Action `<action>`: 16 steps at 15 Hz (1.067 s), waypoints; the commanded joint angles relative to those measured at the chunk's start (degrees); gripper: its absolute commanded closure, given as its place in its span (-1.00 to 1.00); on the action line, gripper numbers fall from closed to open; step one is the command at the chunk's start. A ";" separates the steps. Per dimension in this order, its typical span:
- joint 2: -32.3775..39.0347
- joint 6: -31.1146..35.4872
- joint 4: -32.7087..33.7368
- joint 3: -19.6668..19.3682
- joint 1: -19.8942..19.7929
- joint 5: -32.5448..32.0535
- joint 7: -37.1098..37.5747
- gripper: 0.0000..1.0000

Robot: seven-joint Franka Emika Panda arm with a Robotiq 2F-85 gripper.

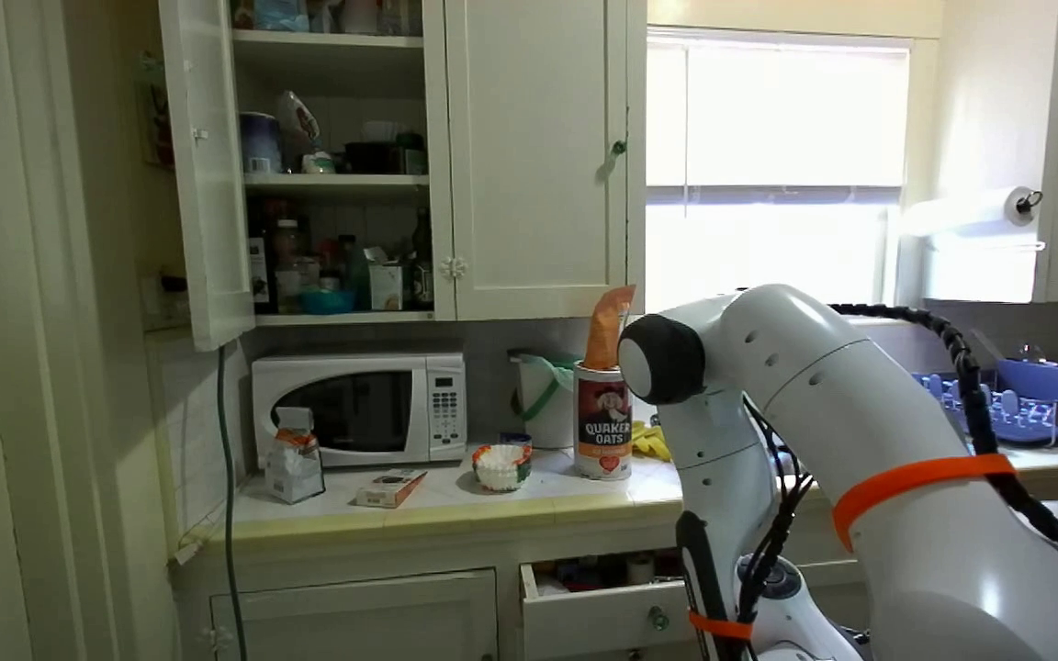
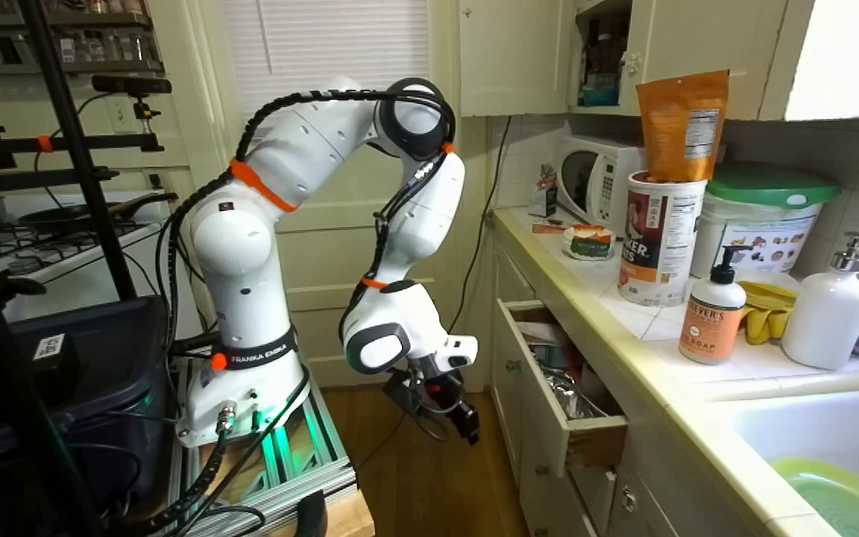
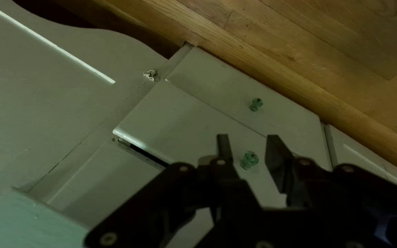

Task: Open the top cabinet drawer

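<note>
The top cabinet drawer is a wide cream drawer that stands pulled out below the counter in both exterior views, its front here (image 1: 593, 629) and here (image 2: 541, 391). It has a green glass knob (image 1: 658, 618). My gripper (image 2: 468, 426) hangs in front of the drawers, lower than the top drawer's front and apart from it. In the wrist view my gripper (image 3: 247, 146) is open and empty. A lower drawer's green knob (image 3: 249, 160) shows between the fingers, beyond them. A pale surface at the lower left there may be the top drawer; I cannot tell. The gripper is out of view in the other exterior picture.
A lower drawer front (image 3: 184, 120) has a dark gap along its upper edge. Another knob (image 3: 256, 104) sits on the drawer below it. The counter edge (image 2: 586, 313) overhangs the drawers. An upper cupboard door (image 1: 208, 184) stands open. Wooden floor (image 2: 429, 492) lies below the gripper.
</note>
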 commanded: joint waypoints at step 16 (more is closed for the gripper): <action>-33.10 -45.22 1.02 15.24 -7.73 4.29 19.65 -1.00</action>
